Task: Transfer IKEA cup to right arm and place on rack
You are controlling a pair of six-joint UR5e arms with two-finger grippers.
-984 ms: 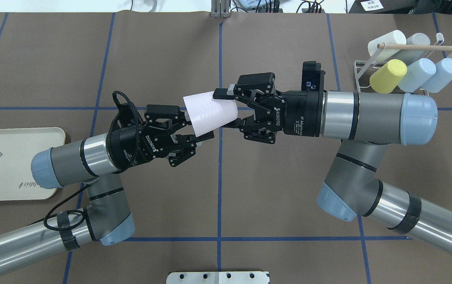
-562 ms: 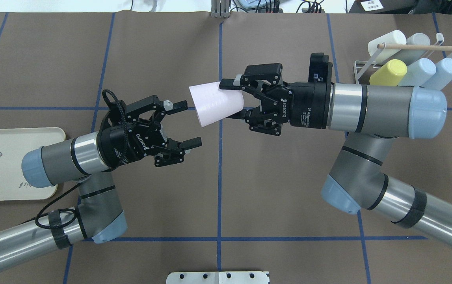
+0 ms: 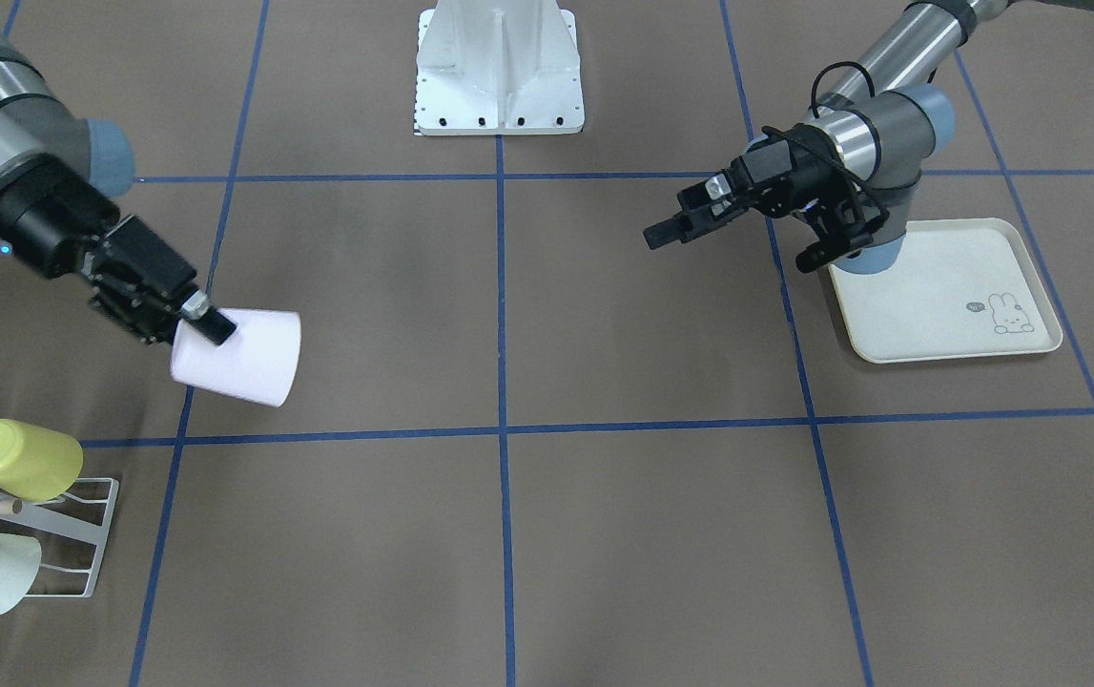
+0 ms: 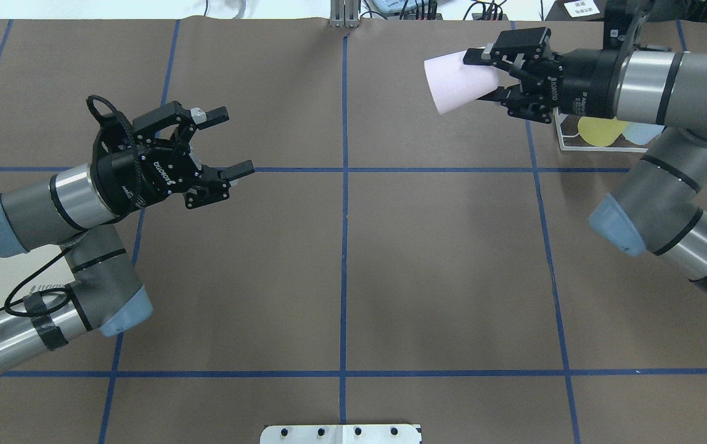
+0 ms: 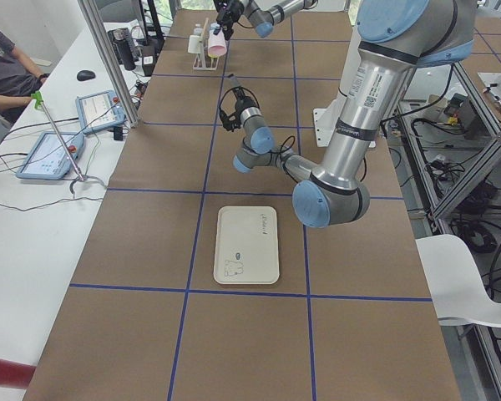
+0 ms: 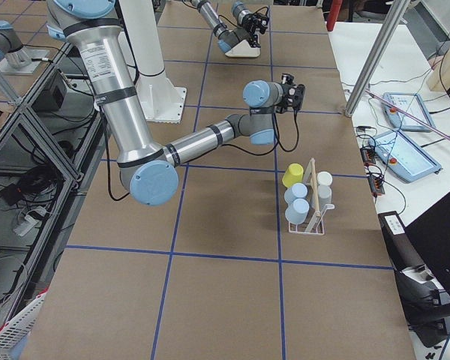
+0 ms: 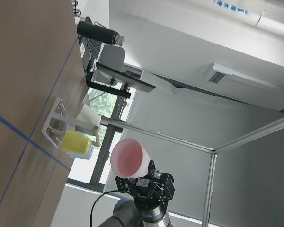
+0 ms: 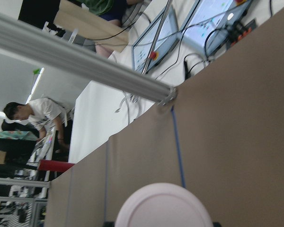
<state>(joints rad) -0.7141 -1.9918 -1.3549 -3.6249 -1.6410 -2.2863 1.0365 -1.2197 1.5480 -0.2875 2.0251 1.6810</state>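
Your right hand [image 4: 479, 77] is clenching the pale pink cup [image 4: 449, 83] around its narrow closed end. It is holding the cup on its side above the worktop [image 4: 439, 259], mouth pointing away from the wrist. The rack [image 3: 79, 534], already bearing a yellow cup [image 3: 22, 458] and pale ones, is sitting near that hand, on its wrist side. Your left hand [image 4: 233, 140] is hovering well apart from it, fingers spread and gripping nothing.

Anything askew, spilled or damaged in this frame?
Nothing stands out. The right gripper holds the pink cup on its side above the table, the left gripper is open and empty, the rack stands upright with the other cups on it, and the tray lies flat.
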